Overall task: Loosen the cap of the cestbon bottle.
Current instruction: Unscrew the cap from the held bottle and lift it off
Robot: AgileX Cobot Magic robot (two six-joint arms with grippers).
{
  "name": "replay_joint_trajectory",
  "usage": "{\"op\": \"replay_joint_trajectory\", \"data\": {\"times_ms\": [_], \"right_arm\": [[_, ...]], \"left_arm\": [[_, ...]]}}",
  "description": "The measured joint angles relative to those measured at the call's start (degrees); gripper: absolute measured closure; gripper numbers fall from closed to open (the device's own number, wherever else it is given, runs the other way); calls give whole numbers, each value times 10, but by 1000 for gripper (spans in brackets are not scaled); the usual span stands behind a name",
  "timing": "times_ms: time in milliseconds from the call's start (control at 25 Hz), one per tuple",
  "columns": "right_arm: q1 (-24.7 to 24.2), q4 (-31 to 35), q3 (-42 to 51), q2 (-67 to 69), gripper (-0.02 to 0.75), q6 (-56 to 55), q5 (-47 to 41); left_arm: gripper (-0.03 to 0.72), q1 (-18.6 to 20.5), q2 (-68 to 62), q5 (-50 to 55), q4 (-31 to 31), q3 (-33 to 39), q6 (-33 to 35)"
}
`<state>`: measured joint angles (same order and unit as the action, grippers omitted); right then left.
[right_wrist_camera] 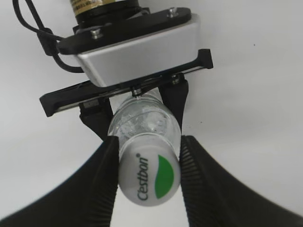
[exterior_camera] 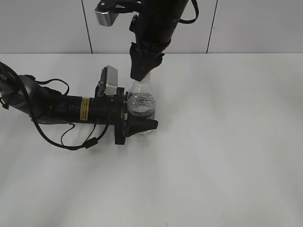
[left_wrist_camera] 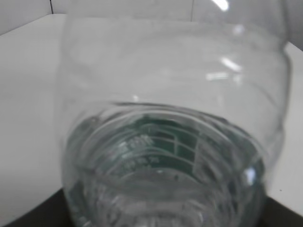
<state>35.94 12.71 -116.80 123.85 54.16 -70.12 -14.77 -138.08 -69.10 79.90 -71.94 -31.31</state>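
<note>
The right gripper [right_wrist_camera: 149, 179] comes down from above with one dark ribbed finger [right_wrist_camera: 106, 179] at 9 o'clock of the cap [right_wrist_camera: 150, 177] and the other at 3 o'clock. Both pads sit against or just beside the cap's sides, so it appears closed on the cap, though firm contact cannot be confirmed. The cap is white, with a green half-circle and the word Cestbon on top, and lies midway between the fingertips. Below it the clear bottle [right_wrist_camera: 142, 120] stands upright. The left gripper [exterior_camera: 135, 124] reaches in level from 9 o'clock and clamps the bottle's body between its black fingers, one on the near side and one on the far side, low on the ribbed wall. In the left wrist view the bottle [left_wrist_camera: 175, 142] fills the picture, with the green label showing through the water, and the fingers themselves show only as dark blurs in the bottom corners there. In the exterior view the bottle [exterior_camera: 141, 105] stands on the white table [exterior_camera: 227, 151], a little left of centre, with the right arm's wrist [exterior_camera: 144, 56] directly over it at 12 o'clock, hiding the cap. The step in hand looks like the grasp before the twist: body braced, cap pinched. The next move probably calls for the right wrist to turn about the bottle's upright axis to unscrew the cap, while the left gripper holds hard enough that the body does not spin along. A loose pinch could slip on the small cap.
</note>
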Motion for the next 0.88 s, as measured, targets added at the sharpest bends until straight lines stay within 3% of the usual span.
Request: {"op": "replay_joint_trajectory", "data": {"times_ms": [480, 880], "right_arm": [[1, -2, 0, 0, 436, 116, -1], [1, -4, 0, 0, 436, 149, -2]], "left_arm": [[279, 0, 0, 0, 0, 0, -1], [279, 0, 0, 0, 0, 0, -2]]}}
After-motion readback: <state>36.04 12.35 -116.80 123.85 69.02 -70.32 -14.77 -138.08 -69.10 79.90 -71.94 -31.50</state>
